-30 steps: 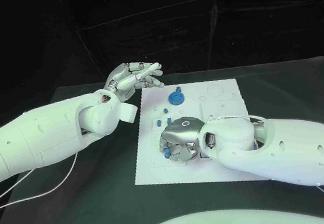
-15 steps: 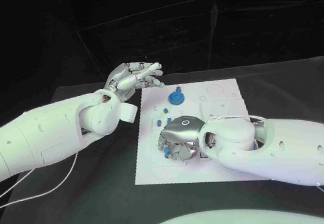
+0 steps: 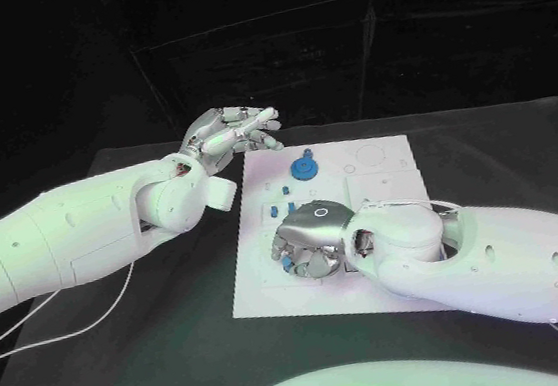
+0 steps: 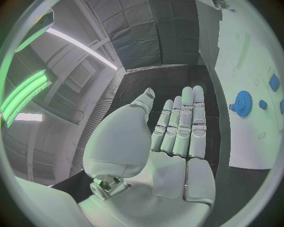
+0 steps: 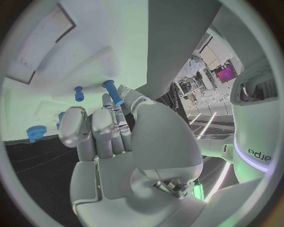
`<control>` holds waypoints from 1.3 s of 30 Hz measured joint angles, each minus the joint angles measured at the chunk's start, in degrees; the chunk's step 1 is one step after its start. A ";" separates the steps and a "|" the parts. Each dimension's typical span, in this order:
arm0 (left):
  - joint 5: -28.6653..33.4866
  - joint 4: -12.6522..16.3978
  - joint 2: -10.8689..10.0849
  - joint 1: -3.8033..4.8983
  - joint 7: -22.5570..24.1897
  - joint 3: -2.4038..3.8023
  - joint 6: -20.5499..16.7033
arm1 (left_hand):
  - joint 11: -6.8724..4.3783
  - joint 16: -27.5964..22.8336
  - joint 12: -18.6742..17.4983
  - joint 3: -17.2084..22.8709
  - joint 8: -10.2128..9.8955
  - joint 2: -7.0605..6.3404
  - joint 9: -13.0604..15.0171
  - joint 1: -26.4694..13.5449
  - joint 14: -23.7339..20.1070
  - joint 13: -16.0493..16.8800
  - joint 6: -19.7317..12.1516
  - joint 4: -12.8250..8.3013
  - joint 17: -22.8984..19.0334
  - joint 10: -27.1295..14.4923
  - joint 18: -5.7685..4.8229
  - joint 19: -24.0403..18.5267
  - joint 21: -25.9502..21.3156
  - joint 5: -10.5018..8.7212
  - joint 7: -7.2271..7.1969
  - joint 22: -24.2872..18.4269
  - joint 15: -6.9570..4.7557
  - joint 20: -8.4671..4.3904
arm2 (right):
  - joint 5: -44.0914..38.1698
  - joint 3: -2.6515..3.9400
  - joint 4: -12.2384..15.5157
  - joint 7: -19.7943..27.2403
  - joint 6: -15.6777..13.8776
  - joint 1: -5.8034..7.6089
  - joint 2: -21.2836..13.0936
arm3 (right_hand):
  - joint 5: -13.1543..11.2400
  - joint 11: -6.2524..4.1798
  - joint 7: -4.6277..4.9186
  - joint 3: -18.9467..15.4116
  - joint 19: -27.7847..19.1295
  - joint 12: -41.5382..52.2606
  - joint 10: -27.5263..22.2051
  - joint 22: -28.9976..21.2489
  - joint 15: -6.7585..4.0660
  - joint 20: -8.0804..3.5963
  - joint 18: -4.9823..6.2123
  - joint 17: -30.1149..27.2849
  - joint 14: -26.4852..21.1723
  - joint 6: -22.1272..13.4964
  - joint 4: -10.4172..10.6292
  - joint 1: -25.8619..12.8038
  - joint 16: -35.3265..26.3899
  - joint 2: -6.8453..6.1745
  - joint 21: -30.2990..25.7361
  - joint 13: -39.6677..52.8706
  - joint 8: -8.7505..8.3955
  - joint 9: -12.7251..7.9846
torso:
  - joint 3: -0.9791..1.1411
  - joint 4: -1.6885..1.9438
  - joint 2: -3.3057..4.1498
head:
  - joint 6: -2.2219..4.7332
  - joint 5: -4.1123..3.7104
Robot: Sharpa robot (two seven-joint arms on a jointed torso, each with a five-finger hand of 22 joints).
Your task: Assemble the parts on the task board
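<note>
Assembly is partly done, I judge: a blue gear-shaped part (image 3: 304,166) stands on the white rectangular task board (image 3: 378,157), my right hand (image 3: 310,240) pinches a small blue peg (image 5: 112,91) above it, my left hand (image 3: 229,132) hovers empty, fingers spread.

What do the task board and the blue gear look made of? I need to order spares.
The task board looks like matte white plastic or painted plate: flat and even, with no glare. The blue gear looks like moulded or printed plastic: solid, uniform colour with a dull sheen and crisp teeth. Neither material is certain from looks alone.
</note>
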 measured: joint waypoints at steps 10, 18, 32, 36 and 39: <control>0.00 -0.05 -0.05 0.00 -0.05 0.00 0.05 | 0.00 0.00 0.01 -0.02 0.03 0.00 0.00 0.00 0.00 0.00 0.00 -0.02 -0.02 0.00 0.00 0.02 0.00 0.00 0.00 -0.04 0.00 0.02 | -0.04 0.00 0.97 -0.35 -2.78 -0.13 -1.67 | 0.63 2.66 1.71 -6.11 -12.72 -0.81 -13.37 -16.37 1.95 1.65 2.73 -18.57 -7.17 -5.88 0.03 -1.12 -11.98 -1.12 -12.77 -0.13 0.00 -0.05 | 0.02 -0.01 -0.01 | 0.15 -0.03; 0.00 -0.12 -0.22 0.00 -0.12 0.00 0.09 | 0.00 0.00 0.29 -0.33 0.28 0.00 0.00 0.00 0.00 0.00 0.00 -0.02 -0.12 0.00 0.00 0.40 -0.23 0.00 0.00 -0.38 0.00 0.01 | 0.42 0.10 3.92 -0.25 -7.14 -0.13 -5.75 | 1.52 2.77 1.77 -11.85 -13.68 3.30 -15.47 -19.75 1.93 1.86 2.72 -22.98 -7.68 -7.25 1.03 -0.73 -14.64 -0.73 -15.76 0.18 0.00 0.10 | 0.03 -0.02 -0.11 | 0.62 -0.51; 0.01 -0.14 -0.47 -0.01 -0.21 -0.08 0.14 | 0.21 -0.23 0.29 -0.33 0.28 -0.22 0.00 0.22 0.00 0.00 0.00 -0.02 -0.12 -0.21 0.00 0.40 -0.23 0.00 0.00 -0.43 0.00 0.01 | 16.01 2.09 15.31 -1.72 -12.45 4.41 -23.55 | 5.68 -1.21 -1.07 -16.62 -1.53 16.29 1.00 -4.92 -0.91 -0.44 0.81 -5.68 -0.31 -0.16 5.28 -2.34 -3.22 2.71 -4.69 3.54 4.05 1.28 | -0.02 -0.12 -0.14 | 2.06 -2.73; 0.01 0.06 -0.59 -0.01 -0.22 -0.08 0.13 | 0.21 -0.23 0.29 -0.33 0.28 -0.22 0.00 0.22 0.00 0.00 0.00 -0.02 -0.12 -0.21 0.00 0.40 -0.23 0.00 0.00 -0.43 0.00 0.01 | 22.83 2.06 16.43 -4.93 -13.85 4.84 -28.10 | 8.90 -3.12 -2.59 -18.03 3.59 22.32 6.87 2.78 -2.53 -2.25 -0.17 3.57 0.62 1.37 6.98 -2.71 2.68 2.58 1.13 7.54 5.18 1.38 | -0.10 -0.21 -0.14 | 2.42 -4.11; 0.01 0.44 -0.72 -0.01 -0.22 -0.10 0.12 | 0.21 -0.23 0.29 -0.33 0.27 -0.22 0.00 0.22 0.00 0.00 0.00 -0.02 -0.12 -0.21 0.00 0.40 -0.23 0.00 0.00 -0.43 0.00 0.01 | 26.08 2.00 16.88 -7.80 -14.42 4.95 -30.50 | 12.00 -3.73 -3.44 -19.79 5.80 28.42 7.15 6.05 -3.01 -3.07 -0.94 8.73 0.51 2.22 9.11 -3.87 5.98 2.33 4.05 12.96 6.54 1.57 | -0.11 -0.33 -0.14 | 2.64 -5.42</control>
